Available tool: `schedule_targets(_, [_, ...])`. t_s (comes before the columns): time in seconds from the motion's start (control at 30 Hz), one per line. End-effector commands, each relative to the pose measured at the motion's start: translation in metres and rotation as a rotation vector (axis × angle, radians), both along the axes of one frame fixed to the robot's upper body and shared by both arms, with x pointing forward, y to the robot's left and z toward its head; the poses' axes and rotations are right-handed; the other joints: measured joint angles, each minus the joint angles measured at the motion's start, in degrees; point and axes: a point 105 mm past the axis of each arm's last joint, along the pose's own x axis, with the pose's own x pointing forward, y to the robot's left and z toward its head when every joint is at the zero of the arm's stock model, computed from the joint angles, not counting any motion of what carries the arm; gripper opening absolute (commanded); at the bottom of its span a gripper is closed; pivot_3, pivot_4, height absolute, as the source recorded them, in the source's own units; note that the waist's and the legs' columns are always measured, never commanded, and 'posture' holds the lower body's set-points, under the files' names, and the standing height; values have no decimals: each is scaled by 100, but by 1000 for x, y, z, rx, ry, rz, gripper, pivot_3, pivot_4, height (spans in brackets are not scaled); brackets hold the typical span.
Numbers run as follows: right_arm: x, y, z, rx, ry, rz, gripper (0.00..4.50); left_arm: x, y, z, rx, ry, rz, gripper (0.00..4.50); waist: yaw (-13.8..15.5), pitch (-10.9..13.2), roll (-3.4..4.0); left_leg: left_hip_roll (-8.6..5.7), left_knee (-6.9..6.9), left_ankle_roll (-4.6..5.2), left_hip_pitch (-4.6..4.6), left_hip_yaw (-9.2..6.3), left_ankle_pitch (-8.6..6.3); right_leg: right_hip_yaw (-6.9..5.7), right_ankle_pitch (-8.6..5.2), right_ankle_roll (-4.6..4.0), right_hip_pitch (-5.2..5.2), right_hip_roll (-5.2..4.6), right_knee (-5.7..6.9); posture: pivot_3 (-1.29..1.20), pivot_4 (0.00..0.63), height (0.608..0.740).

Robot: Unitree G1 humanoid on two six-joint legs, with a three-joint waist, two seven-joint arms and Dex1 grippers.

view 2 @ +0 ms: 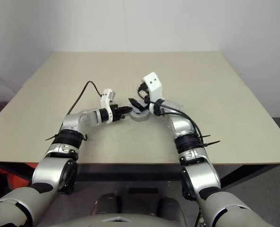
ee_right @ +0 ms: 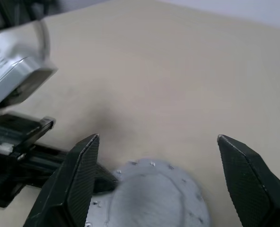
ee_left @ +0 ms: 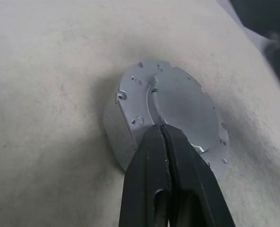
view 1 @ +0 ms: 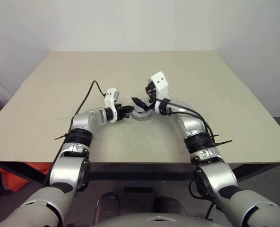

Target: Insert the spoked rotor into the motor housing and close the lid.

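The lid [ee_left: 170, 113] lies mid-counter [view 1: 225, 94], far from every edge. The left hand [ee_left: 164, 142], pinched shut, seemingly rests on its top; the right hand [ee_right: 159, 156] spreads wide above it.

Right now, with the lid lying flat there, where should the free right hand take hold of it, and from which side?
Probably by the notched rim of the lid, coming in nearly level from the right, one finger each side. It lies flat, so only the edge offers purchase. The right hand is open over it; the shut left hand presses on one side, so straddle away from that.
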Motion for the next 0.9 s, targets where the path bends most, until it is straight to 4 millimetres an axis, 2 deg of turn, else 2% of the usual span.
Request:
schedule_targets(0.03, [6,-35,9,222,234,-131,4473,-1,-8,6,-3,-26,-27,0,10,0,0,0,0,0,0,0,0,0,0,0,0,0,0,0,0,740])
schedule_targets(0.17, [-3,-63,-14,381,511,-214,4473,-2,-10,5,2,-31,-27,0,24,0,0,-1,-4,-14,0,0,8,0,0,0,0,0,-2,0,0,740])
schedule_targets(0.3, [-16,-65,-24,455,639,-194,4473,-3,-10,4,10,-37,-25,0,28,0,0,0,-11,-28,0,1,16,0,-1,0,-3,1,-3,0,0,740])
schedule_targets(0.63, [-32,-26,-40,514,759,-92,4473,-1,-8,6,28,-56,-17,0,41,0,1,0,-13,-36,2,1,20,-1,-2,3,-3,0,-4,0,0,740])
schedule_targets(0.8, [-32,-4,-45,565,780,-57,4473,-1,-7,5,34,-63,-11,0,36,0,1,0,-20,-43,9,1,25,0,-5,6,-3,0,-3,0,0,740])
schedule_targets(0.9, [-29,6,-43,609,776,-36,4473,-1,-6,5,36,-65,-8,0,24,0,0,0,-21,-44,14,2,25,0,-24,40,-1,0,-3,0,0,740])
